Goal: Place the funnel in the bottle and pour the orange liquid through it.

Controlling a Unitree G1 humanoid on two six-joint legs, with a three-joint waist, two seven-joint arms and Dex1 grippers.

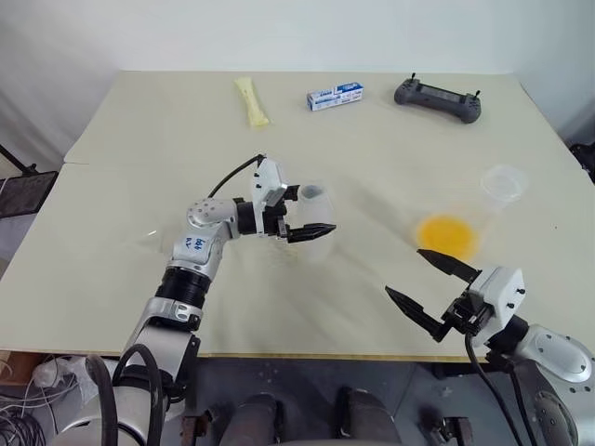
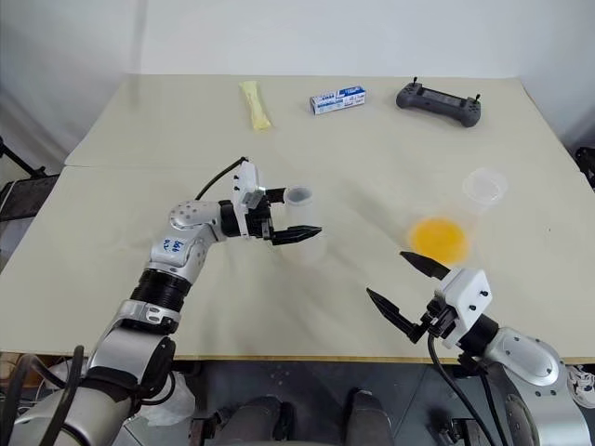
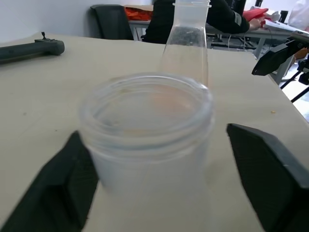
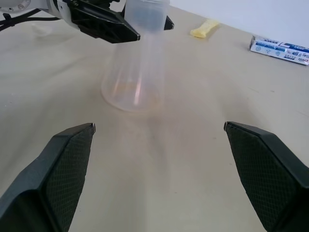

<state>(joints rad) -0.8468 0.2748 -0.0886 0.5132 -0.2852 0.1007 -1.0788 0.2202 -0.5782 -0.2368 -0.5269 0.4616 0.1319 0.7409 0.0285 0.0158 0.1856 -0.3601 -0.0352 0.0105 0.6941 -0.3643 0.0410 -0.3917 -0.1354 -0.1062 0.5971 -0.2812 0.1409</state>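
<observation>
Funnel step not yet done, pour not begun

Progress reads to me as still early. The bottle (image 4: 133, 82) stands upright on the bench (image 1: 139, 139), a little left of centre in the head view. My left gripper (image 1: 312, 210) reaches in level from the left at neck height. Its fingers (image 3: 53, 188) stand wide, one on either side of the neck, and touch nothing that I can see.

In the left wrist view a clear rimmed piece sits between those fingers at the top of the bottle. I take it for the bottle's own open mouth, with no funnel in it.

The orange liquid (image 1: 446, 232) lies as a shallow pool in the base of a second clear container (image 1: 503, 183), at the right of the frame and well apart from the bottle. A faint orange tint shows low in the bottle in the right wrist view. I cannot tell whether that is liquid or a reflection.

My right gripper (image 1: 404, 271) hangs at the lower right, near the container but clear of it, fingers spread wide and holding nothing.

What is left, as I judge it:
- place the funnel in the bottle
- take up the container
- carry it across to the bottle
- tip the liquid through the funnel
</observation>
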